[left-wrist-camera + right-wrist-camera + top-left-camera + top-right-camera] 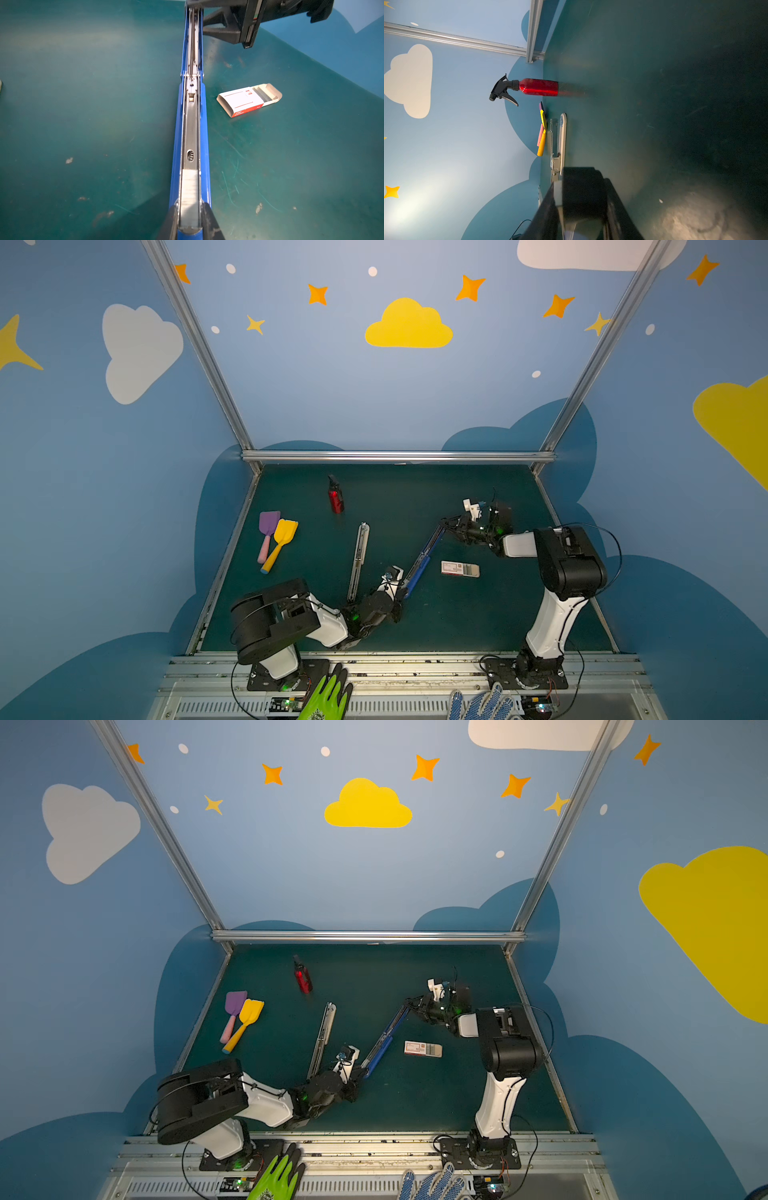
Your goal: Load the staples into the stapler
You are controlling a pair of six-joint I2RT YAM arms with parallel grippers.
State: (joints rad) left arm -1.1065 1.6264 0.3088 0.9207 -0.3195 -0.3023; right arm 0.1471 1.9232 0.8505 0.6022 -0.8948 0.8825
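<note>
A long blue stapler (424,556) (384,1038) lies opened out flat, diagonally across the mat. My left gripper (404,592) (190,220) is shut on its near end, one finger pressed to each blue side. A grey strip of staples (189,191) sits in the open metal channel just ahead of those fingers. My right gripper (446,526) (581,187) is shut on the stapler's far, black end. The white, red-printed staples box (460,569) (241,99) lies flat to the right of the stapler, its tray slid out with more grey strips (265,94) showing.
A second, silver long stapler (359,560) (562,135) lies left of the blue one. A red spray bottle (336,499) stands at the back. Purple (268,524) and yellow (284,533) toy spatulas lie far left. A green glove (328,697) and a blue-dotted glove (478,703) rest on the front rail.
</note>
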